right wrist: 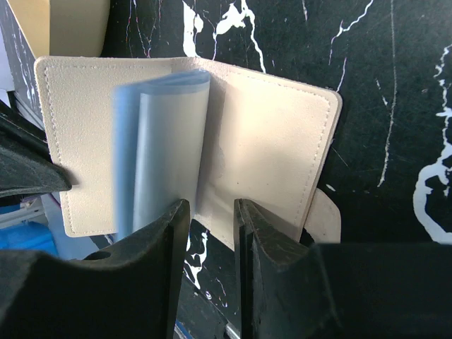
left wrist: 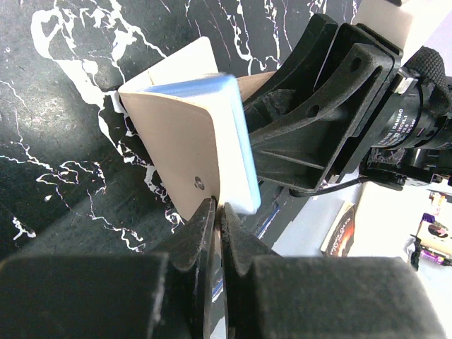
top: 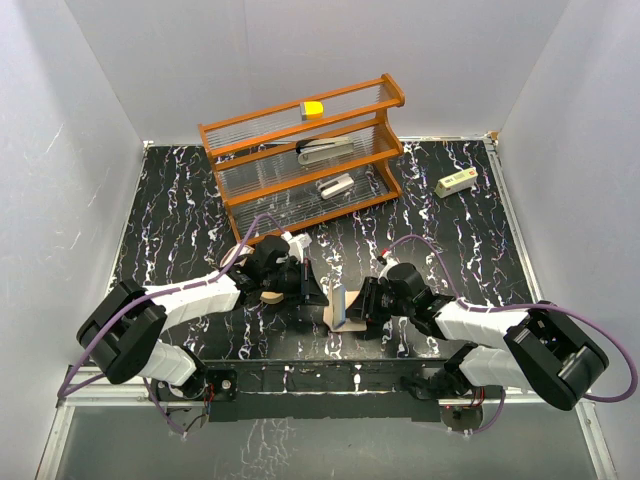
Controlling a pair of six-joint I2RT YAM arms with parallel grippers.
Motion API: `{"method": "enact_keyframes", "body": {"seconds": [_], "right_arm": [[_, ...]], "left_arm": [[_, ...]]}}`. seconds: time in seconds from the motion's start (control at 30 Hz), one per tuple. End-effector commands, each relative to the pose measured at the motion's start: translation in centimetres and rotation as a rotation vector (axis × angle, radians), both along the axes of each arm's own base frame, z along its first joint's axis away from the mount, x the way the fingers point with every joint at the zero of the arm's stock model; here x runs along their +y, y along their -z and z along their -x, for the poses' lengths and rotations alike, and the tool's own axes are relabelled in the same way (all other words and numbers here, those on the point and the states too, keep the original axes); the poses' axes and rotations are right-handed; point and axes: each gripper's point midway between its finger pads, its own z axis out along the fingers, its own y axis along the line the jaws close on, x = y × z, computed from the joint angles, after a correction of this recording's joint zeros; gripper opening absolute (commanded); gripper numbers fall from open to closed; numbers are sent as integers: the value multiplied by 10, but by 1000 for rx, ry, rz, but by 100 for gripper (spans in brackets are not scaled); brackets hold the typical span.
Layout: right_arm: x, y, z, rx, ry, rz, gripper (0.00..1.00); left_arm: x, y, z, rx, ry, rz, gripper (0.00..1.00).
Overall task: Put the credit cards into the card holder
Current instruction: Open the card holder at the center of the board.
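Step check: both arms are on the folding wallet, stood on edge at 6 o'clock of the table, which is the card holder. A tan tray sits just at 9 o'clock of the wallet, mostly hidden under the left gripper.

Left jaws pressed almost together, pinching the wallet's cover edge. Right gripper faces the open inside, jaws spread, nothing seen between them. Blue sleeves are blurred just beside one finger.

No credit cards I can pick out; whether any sit in the sleeves, can't tell.

My read: opening the card holder, to put cards into it. Next move needs the left pinch released before the right closes on a thin edge.

Surface: black marble-look top, white veins, probably slick for flat cards. White walls on three sides. Orange rack at 12 o'clock, small box at 2 o'clock.
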Motion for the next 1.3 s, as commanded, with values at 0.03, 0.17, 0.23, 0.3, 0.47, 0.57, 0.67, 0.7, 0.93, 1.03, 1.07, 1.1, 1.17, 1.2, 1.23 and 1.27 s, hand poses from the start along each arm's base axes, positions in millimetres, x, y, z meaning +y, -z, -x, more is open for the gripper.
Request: {"method": "enact_keyframes", "body": {"seconds": [0.03, 0.17, 0.23, 0.3, 0.47, 0.57, 0.67, 0.7, 0.93, 1.03, 1.07, 1.1, 1.17, 1.2, 1.23, 1.27], "right_arm": [[-4, 3, 1, -7, 16, 17, 30], [4, -15, 3, -14, -2, -55, 32], [7, -25, 3, -23, 1, -94, 33], [9, -33, 2, -41, 3, -122, 33], [19, -49, -5, -66, -5, -169, 33], [27, -54, -9, -63, -16, -191, 33], [36, -58, -12, -58, -34, -215, 34], [39, -60, -13, -57, -36, -226, 34], [52, -76, -22, -92, -46, -254, 34], [52, -74, -23, -95, -35, -245, 31], [52, -72, -23, -90, -34, -242, 31], [53, -71, -23, -84, -35, -239, 30], [54, -66, -23, -73, -36, -229, 30], [54, -62, -22, -64, -33, -221, 30], [55, -59, -23, -60, -29, -218, 29], [55, -58, -23, -56, -26, -222, 29]], "left_arm": [[-2, -19, 1, -46, 10, 59, 1], [1, -16, 1, -50, 3, 43, 5], [2, -17, 1, -56, -2, 44, 15], [2, -19, 1, -64, -2, 50, 22], [4, -17, 3, -61, -2, 47, 28], [6, -14, 4, -59, 1, 36, 30], [8, -15, 5, -65, -5, 35, 31], [9, -15, 5, -69, -7, 32, 31], [16, -11, 5, -84, -9, -12, 32], [17, -10, 5, -87, -12, -20, 33], [18, -9, 5, -88, -12, -19, 34], [18, -9, 5, -90, -13, -18, 34], [18, -9, 5, -87, -15, -18, 34], [18, -8, 6, -85, -13, -18, 34], [18, -8, 6, -84, -12, -18, 35], [18, -8, 6, -84, -11, -19, 35]]}}
